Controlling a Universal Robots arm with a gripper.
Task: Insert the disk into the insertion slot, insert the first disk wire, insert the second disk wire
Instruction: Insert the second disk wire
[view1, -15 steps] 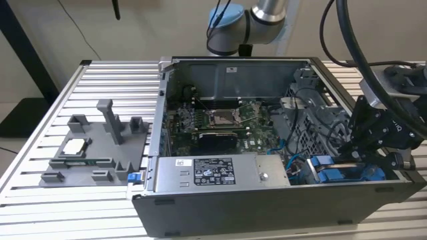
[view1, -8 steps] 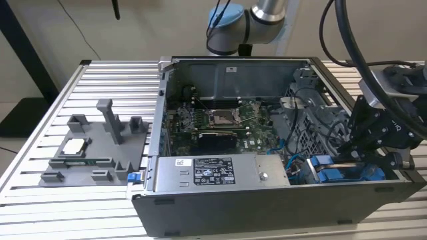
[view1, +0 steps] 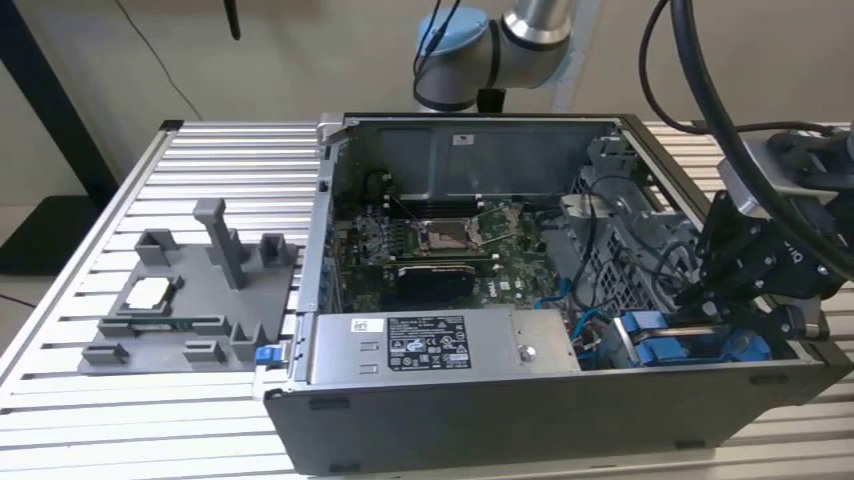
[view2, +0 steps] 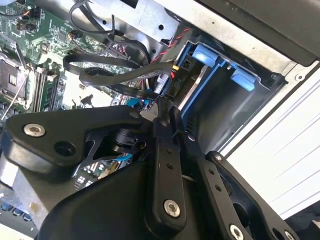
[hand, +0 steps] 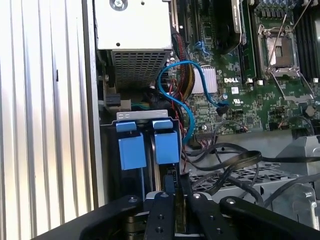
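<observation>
Fixture tray (view1: 187, 300): grey moulded holder on the slatted table, well apart from the computer case (view1: 534, 420), off its side toward the exterior view's left.
Power-supply box (view1: 441, 345): grey labelled block inside the case, along its near wall.
Motherboard (view1: 441, 240): green board on the case floor, behind the power-supply box, its CPU socket open.
Insertion slot (view1: 694, 345): grey drive cage with blue fittings in the case's near corner toward the exterior view's right, beside the power-supply box.
Disk (hand: 166, 145): appears already seated in the cage; in the first wrist view two bright blue carrier ends stand side by side in the bays, and I judge the one nearer the motherboard to be it. Little of its silver body shows.
Gripper (view1: 714, 305): black linkage fingers reach down into the case just above the cage; in both wrist views the fingers lie close together around a dark cable connector, so I judge them clamped on a disk wire (view2: 170, 82).
Step in hand: first wire insertion, judged from the seated carrier and the connector at the cage's inner end.
Next move calls for: lining the connector squarely with the disk's port, a straight push, clear of the blue data cable (hand: 175, 85) looping near the cage.
</observation>
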